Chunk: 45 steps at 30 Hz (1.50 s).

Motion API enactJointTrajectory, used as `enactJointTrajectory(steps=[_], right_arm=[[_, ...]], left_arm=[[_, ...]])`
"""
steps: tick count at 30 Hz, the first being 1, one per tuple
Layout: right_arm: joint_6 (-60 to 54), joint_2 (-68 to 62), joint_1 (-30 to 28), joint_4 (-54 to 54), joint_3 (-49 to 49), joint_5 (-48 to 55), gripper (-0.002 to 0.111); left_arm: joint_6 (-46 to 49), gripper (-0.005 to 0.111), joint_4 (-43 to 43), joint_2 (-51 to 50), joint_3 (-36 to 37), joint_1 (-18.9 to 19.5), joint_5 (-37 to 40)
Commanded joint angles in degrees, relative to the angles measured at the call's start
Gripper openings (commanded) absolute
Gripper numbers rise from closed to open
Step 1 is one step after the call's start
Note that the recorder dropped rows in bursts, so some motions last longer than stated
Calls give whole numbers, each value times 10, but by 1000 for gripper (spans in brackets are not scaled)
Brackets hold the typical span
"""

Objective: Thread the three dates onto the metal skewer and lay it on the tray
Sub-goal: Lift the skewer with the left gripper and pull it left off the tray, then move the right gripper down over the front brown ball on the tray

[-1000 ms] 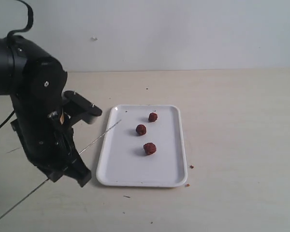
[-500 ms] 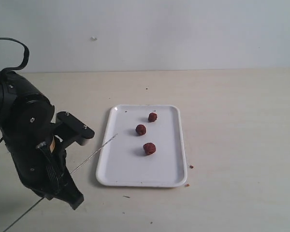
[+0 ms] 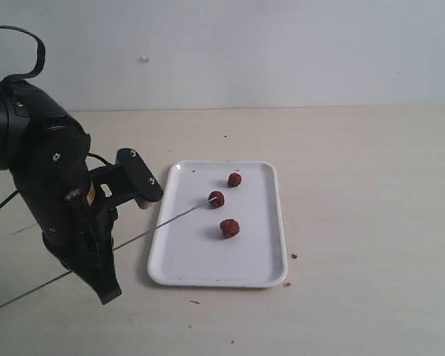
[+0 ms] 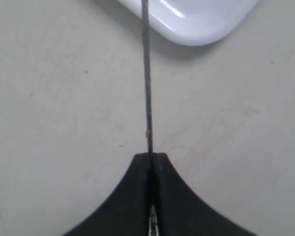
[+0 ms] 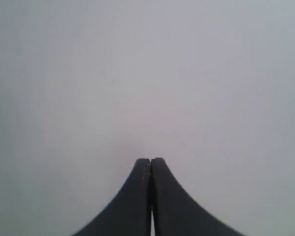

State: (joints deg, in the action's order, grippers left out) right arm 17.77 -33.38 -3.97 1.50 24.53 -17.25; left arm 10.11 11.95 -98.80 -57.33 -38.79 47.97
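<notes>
The left gripper point(image 4: 150, 157) pinches the skewer point(image 4: 147, 83), its tip seemingly touching the middle date point(image 3: 216, 199) of three (all on the tray point(image 3: 263, 256)). The right gripper point(image 5: 151, 160) hangs with jaws pressed together.

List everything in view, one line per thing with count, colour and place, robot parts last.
dates: three, dark reddish-brown, loose on the tray.
tray: one, white, on the table at mid-scene.
metal skewer: one, grey, tip at the middle date, tail out over the table to the left.
crumbs: a few, brown, on the table off the tray's near right corner.
table: one, pale beige.
wall: pale grey, behind the table.
left gripper: one, black, shut on the metal skewer, left of the tray.
right gripper: one, black, shut, empty, only in its wrist view.
</notes>
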Motion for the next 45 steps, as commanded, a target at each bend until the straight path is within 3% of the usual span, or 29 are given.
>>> enactJointTrajectory(steps=[1,4,7,12,18,24,29,33,37,45], right_arm=[[-19,-297,0,-67,169,114,0],[-51,-450,24,-94,288,254,0],[-112,-557,47,-91,362,318,0],[-182,-682,93,-90,480,382,0],[-240,-790,137,-75,630,547,0],[-459,-855,139,118,696,676,0],[-548,-864,139,232,702,752,0],[-543,-864,139,242,702,765,0],[-463,-864,140,242,701,765,0],[-336,-866,218,136,701,746,0]], left_arm=[[6,0,52,5,-8,-1,17],[24,0,57,4,-8,-1,17],[29,0,59,4,-8,-1,19],[30,0,76,4,-8,-1,19],[29,0,98,4,-8,-1,48],[29,0,104,4,-8,-1,58],[29,0,112,4,-8,-1,85],[29,0,113,4,-8,-1,108],[28,0,113,4,-8,-1,105],[28,0,113,4,22,28,108]])
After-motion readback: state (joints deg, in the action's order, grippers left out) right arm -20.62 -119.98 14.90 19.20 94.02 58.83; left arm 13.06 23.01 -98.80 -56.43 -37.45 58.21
